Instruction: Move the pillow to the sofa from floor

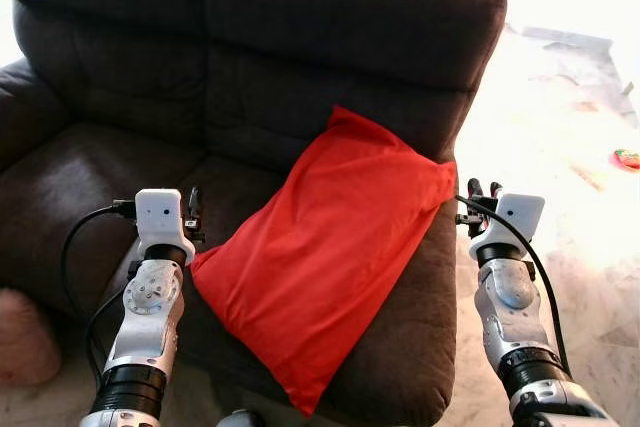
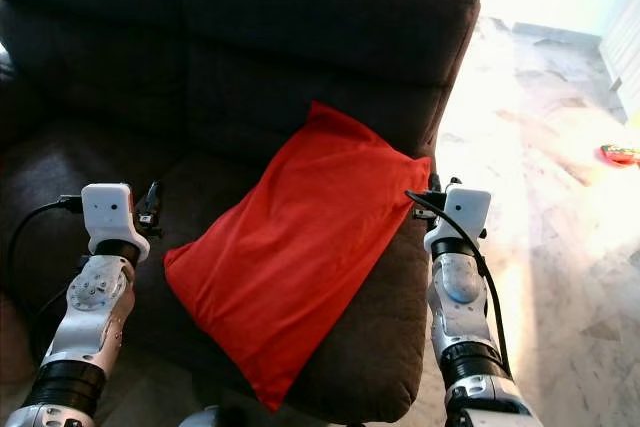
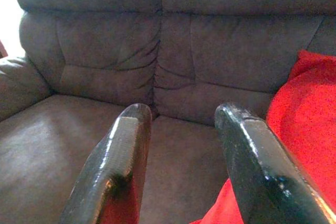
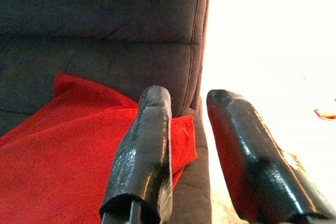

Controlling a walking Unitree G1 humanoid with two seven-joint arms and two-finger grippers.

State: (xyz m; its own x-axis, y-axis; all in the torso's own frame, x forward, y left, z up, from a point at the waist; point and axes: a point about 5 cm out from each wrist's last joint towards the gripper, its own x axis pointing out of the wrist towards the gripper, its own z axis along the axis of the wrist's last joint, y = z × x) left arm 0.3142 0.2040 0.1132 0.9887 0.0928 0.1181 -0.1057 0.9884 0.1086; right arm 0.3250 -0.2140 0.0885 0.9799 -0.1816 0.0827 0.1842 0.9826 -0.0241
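A red pillow (image 1: 330, 247) lies tilted on the dark brown sofa (image 1: 250, 77), on the right seat, its top corner leaning against the backrest and its lower corner hanging over the seat's front edge. My left gripper (image 1: 194, 212) is held just off the pillow's left corner, open, with nothing between its fingers (image 3: 126, 150). My right gripper (image 1: 482, 197) is beside the pillow's right corner, over the sofa's right edge, also open and empty. In the right wrist view the pillow (image 4: 63, 150) lies to one side of the fingers (image 4: 152, 145).
Pale marble floor (image 1: 560, 137) stretches to the right of the sofa, with a small red-green object (image 1: 627, 158) lying on it. A pinkish soft object (image 1: 22, 337) sits on the floor at the sofa's left front.
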